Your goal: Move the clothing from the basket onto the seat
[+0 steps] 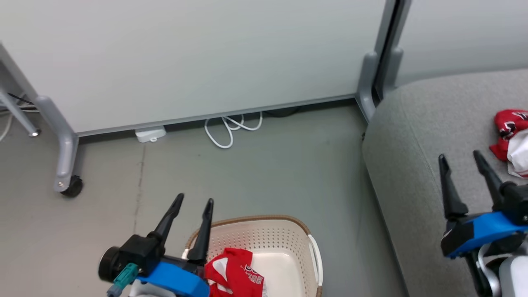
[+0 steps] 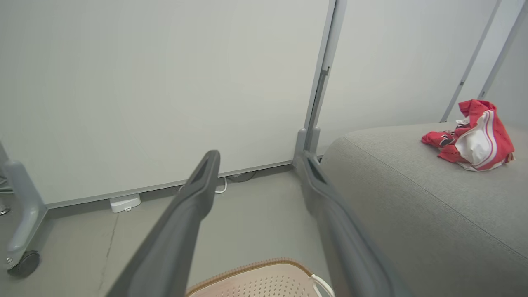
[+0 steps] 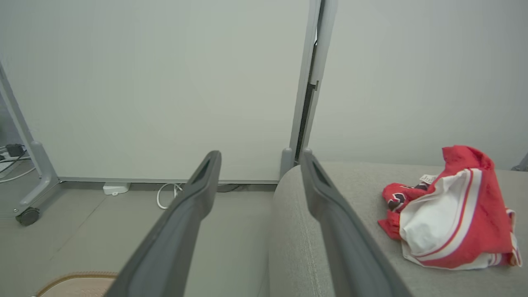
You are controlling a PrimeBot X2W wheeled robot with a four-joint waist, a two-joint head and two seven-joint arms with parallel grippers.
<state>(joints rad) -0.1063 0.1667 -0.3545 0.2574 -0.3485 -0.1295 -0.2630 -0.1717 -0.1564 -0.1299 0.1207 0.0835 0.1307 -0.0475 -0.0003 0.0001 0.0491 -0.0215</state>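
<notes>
A red garment with white panels and dark lettering (image 1: pixel 235 274) lies in the cream perforated basket (image 1: pixel 288 235) on the floor, at the bottom of the head view. My left gripper (image 1: pixel 194 201) hovers open just left of it, over the basket's left rim, holding nothing. A second crumpled red-and-white garment (image 1: pixel 511 138) (image 2: pixel 474 138) (image 3: pixel 449 210) rests on the light-grey seat (image 1: pixel 416 136) (image 2: pixel 412 194) (image 3: pixel 354 185). My right gripper (image 1: pixel 460 156) stands open above the seat, left of that garment and apart from it. The basket's brown rim (image 2: pixel 255 268) (image 3: pixel 70 278) shows below both wrist views.
A pale partition panel (image 1: pixel 198 57) on grey wheeled legs (image 1: pixel 66 165) closes off the back. A white cable loop (image 1: pixel 229 132) and a small white box (image 1: pixel 150 134) lie at its foot. Grey floor (image 1: pixel 268 173) stretches between the basket, the panel and the seat.
</notes>
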